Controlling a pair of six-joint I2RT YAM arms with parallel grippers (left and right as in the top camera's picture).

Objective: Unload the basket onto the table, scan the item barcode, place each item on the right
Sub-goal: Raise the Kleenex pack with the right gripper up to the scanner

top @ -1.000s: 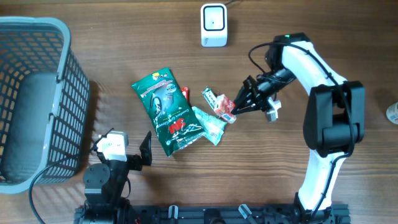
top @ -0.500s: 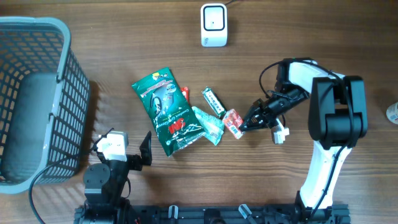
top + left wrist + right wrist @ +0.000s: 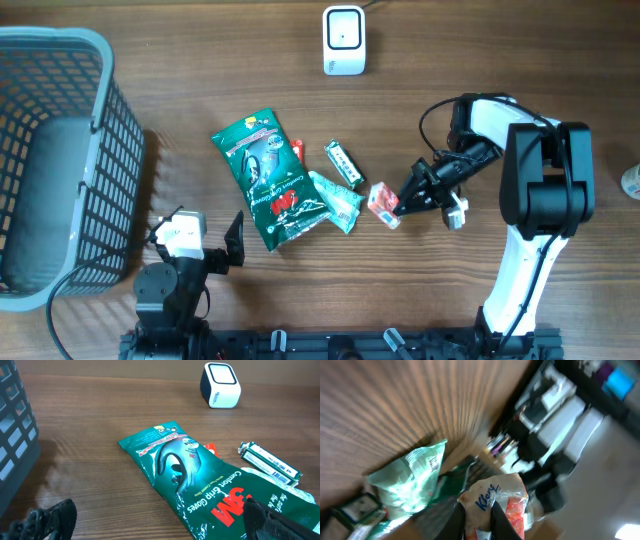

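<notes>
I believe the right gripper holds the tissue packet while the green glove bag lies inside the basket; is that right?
Not quite. The glove bag is not in the basket; it lies on the table beside it, as the overhead view shows. The right gripper does hold the tissue packet.

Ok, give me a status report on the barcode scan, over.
Left gripper open, idle. Right gripper shut on the tissue packet. Packet well short of the scanner. Snack bar lies close beside the path.
</notes>
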